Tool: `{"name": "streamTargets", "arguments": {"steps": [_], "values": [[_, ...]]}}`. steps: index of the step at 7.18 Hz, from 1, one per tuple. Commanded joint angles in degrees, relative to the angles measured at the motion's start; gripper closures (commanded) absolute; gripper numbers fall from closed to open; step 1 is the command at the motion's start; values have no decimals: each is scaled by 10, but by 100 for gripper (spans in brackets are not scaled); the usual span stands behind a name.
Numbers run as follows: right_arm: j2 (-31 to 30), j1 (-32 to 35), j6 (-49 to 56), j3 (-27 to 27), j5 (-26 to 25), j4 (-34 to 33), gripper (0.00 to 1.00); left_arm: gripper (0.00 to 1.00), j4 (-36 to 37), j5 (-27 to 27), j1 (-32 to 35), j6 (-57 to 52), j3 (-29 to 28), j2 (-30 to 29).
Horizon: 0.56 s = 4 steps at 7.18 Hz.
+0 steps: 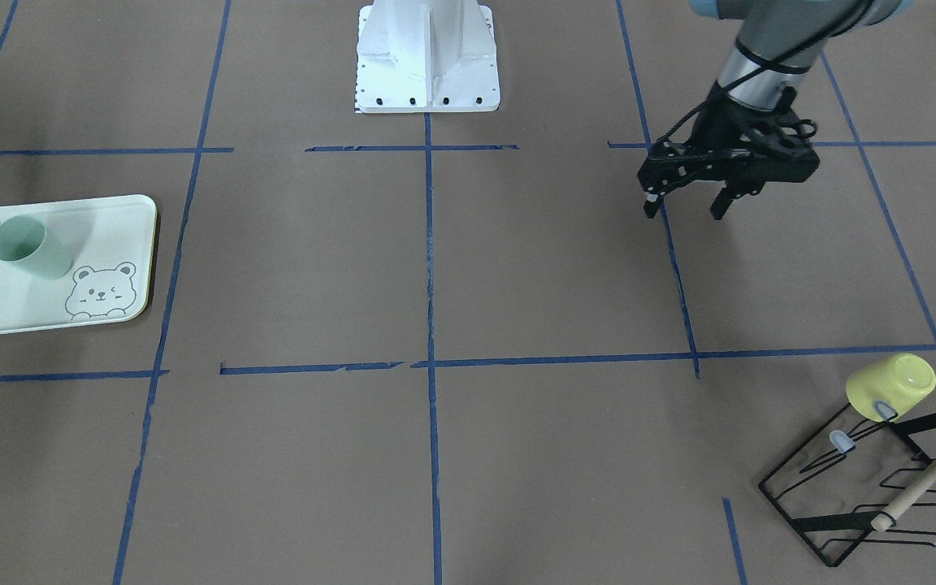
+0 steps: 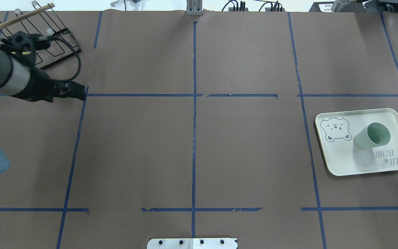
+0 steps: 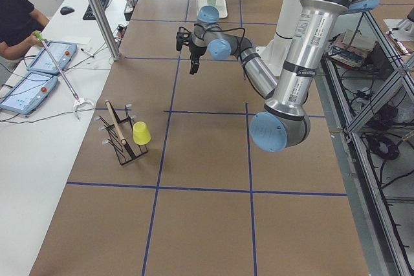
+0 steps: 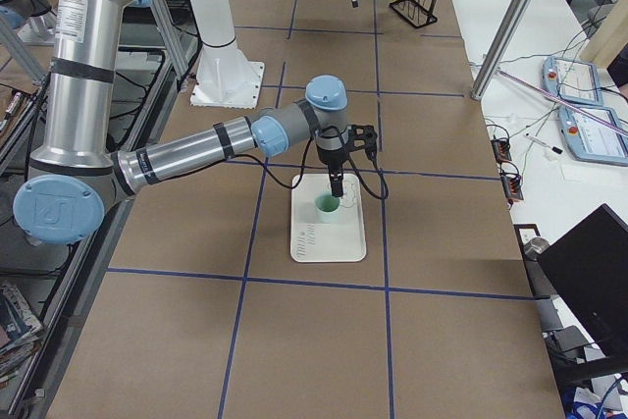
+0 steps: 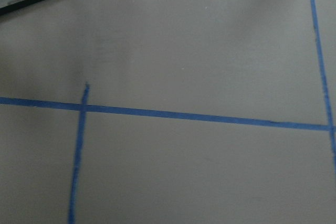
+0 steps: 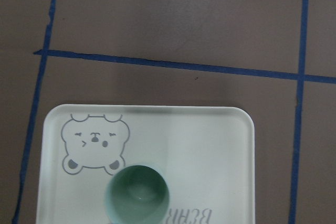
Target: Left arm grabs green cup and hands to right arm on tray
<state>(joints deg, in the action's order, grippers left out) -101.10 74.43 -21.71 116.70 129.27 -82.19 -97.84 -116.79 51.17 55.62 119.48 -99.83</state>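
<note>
The green cup [image 1: 26,244] stands upright on the tray [image 1: 5,309], between the lettering and the bear drawing. It also shows in the overhead view [image 2: 371,135] on the tray [image 2: 351,162], and in the right wrist view [image 6: 137,195]. My left gripper [image 1: 684,211] is open and empty above bare table, far from the tray; it also shows in the overhead view [image 2: 78,91]. My right gripper [image 4: 336,189] hangs high above the cup [image 4: 327,207]. It is open.
A yellow cup [image 1: 890,387] sits upside down on a black wire rack [image 1: 842,496] with a wooden rod, at the table corner on my left. The white robot base [image 1: 427,65] stands at the middle of the table's near edge. Blue tape lines cross the brown table.
</note>
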Motion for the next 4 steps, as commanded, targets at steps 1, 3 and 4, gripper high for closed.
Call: {"name": "streamTargets", "arguments": {"steps": [1,3,4], "values": [[-3,76,102,-62,55,-1,0,0,-2,-110,134,-232,23,140],[-4,112,182,-101,58,-1,0,0,5,-156,251,-478,9,235],[-4,120,203,-112,58,-1,0,0,5,-156,293,-559,-16,255]]}}
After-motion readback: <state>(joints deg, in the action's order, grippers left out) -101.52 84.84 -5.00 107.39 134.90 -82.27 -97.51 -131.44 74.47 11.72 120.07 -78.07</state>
